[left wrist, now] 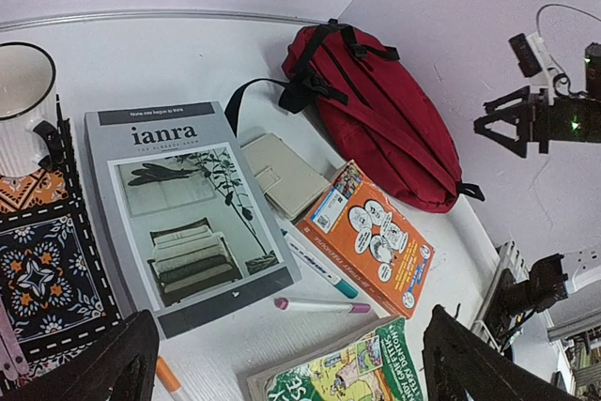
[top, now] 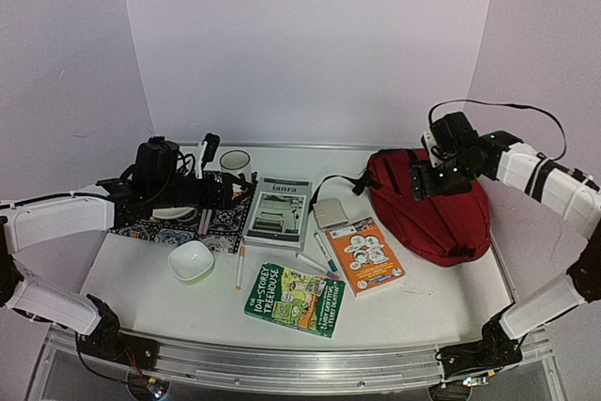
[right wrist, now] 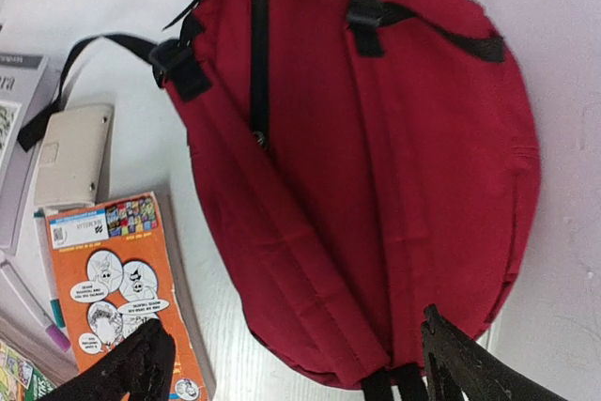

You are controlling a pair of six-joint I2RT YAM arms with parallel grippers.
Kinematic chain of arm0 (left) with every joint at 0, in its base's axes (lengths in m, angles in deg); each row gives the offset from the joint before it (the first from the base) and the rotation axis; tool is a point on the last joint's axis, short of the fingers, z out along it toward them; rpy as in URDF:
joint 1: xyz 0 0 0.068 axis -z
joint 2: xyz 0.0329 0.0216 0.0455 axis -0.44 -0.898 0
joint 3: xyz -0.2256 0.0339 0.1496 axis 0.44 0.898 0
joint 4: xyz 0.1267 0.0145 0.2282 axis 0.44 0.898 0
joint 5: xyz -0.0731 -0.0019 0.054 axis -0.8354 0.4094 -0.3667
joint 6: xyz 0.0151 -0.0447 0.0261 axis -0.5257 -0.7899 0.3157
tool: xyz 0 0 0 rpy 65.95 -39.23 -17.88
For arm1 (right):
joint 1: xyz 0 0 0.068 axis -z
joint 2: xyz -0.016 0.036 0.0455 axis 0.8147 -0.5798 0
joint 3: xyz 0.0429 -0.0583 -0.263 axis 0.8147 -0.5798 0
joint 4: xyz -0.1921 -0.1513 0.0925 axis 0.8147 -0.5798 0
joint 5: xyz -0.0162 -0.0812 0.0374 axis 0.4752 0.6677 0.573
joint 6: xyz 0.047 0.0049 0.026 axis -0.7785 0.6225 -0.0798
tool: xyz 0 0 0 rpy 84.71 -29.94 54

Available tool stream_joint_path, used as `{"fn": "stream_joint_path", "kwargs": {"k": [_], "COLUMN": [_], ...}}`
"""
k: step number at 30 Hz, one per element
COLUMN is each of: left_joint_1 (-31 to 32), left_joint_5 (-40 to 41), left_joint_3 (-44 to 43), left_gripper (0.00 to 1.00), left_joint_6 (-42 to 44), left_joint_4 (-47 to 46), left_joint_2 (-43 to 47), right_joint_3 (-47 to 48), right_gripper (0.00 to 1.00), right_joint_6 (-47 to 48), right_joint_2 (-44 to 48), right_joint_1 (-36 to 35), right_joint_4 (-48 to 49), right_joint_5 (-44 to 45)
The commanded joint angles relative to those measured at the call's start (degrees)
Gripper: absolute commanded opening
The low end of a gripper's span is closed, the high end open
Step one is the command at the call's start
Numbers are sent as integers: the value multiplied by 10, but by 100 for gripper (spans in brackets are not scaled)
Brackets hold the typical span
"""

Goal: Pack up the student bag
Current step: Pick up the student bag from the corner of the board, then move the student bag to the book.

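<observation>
While a green book (top: 294, 300) lies nearest the bases, an orange book (top: 368, 255) sits behind it, beside the bag (top: 441, 218) lying flat at right rear. The right gripper (right wrist: 296, 324) hovers above the bag, jaws wide and empty. The left gripper (left wrist: 291, 326) is wide too, over a patterned mat (top: 221, 224).

student bag (top: 441, 218) lies flat at right; right fingers (top: 415, 187) above it

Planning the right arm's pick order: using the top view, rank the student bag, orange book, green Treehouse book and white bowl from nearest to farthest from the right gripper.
From the right gripper:
1. student bag, directly under it, on the right side.
2. orange book, just left of the bag.
3. green Treehouse book, centre, toward the front.
4. white bowl, on the left side.
</observation>
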Motion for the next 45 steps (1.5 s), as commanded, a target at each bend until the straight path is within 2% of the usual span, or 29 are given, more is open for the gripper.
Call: {"fn": "stream_joint_path", "kwargs": {"k": [1, 11, 18, 20, 22, 24, 26, 30, 33, 34, 41, 45], "left_joint_1": [2, 3, 2, 2, 2, 2, 2, 2, 2, 2, 2, 4], "left_joint_5": [7, 20, 19, 16, 15, 15, 15, 16, 14, 14, -2, -15], "left_joint_3": [-2, 7, 19, 22, 22, 22, 21, 17, 13, 10, -10, -23], "left_gripper": [99, 99, 99, 99, 99, 99, 99, 99, 99, 99, 99, 98], "left_joint_6": [15, 31, 33, 31, 32, 32, 34, 34, 34, 34, 33, 30], "left_joint_4": [12, 43, 54, 55, 54, 55, 56, 57, 58, 59, 60, 60], "left_joint_2": [18, 43, 56, 57, 56, 56, 56, 57, 56, 55, 41, 39], "right_joint_3": [-23, 16, 56, 66, 72, 75, 72, 60, 55, 55, 72, 60], "right_gripper": [92, 98, 98, 95, 89, 77, 62, 23, 3, 0, 0, 0], "right_joint_6": [7, 43, 49, 53, 58, 63, 66, 75, 90, 97, 137, 158], "right_joint_2": [-52, -210, -302, -323, -341, -356, -360, -329, -279, -259, -123, -56], "right_joint_1": [-11, -17, -23, -24, -24, -24, -24, -29, -35, -38, -72, -100], "right_joint_4": [7, 38, 58, 62, 64, 64, 64, 58, 41, 29, -49, -63], "right_joint_5": [-32, 12, 119, 141, 150, 149, 146, 144, 141, 141, 127, 73]}}
